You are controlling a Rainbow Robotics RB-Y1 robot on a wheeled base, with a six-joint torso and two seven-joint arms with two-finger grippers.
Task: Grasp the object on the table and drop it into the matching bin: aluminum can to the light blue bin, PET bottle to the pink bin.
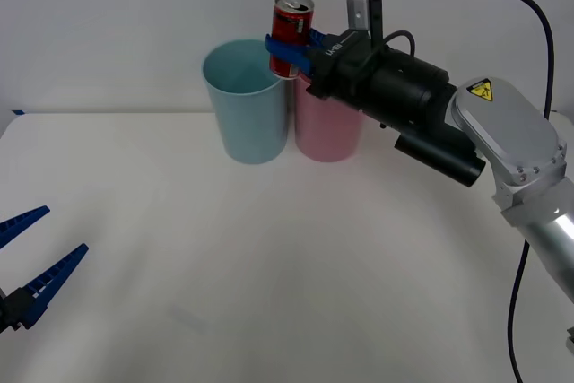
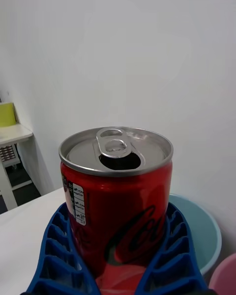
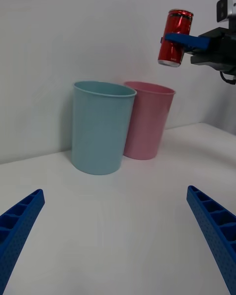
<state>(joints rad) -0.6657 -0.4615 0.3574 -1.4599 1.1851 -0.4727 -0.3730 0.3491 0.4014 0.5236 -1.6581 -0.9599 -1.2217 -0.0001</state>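
The right gripper (image 1: 289,49) clamps the aluminum can (image 1: 291,31) upright in the air above the rims of the light blue bin (image 1: 244,105) and the pink bin (image 1: 327,127). The left gripper (image 1: 31,262) hovers well above the table (image 1: 269,266), fingers spread wide.

Right arm extended forward and inward across the table, raised, wrist roughly level; right gripper (image 1: 289,45) held high, its blue ribbed fingers (image 2: 58,255) clamped around the aluminum can (image 1: 291,33). Left gripper (image 1: 34,262) well above the table at the near left, fingers spread apart, holding nothing.
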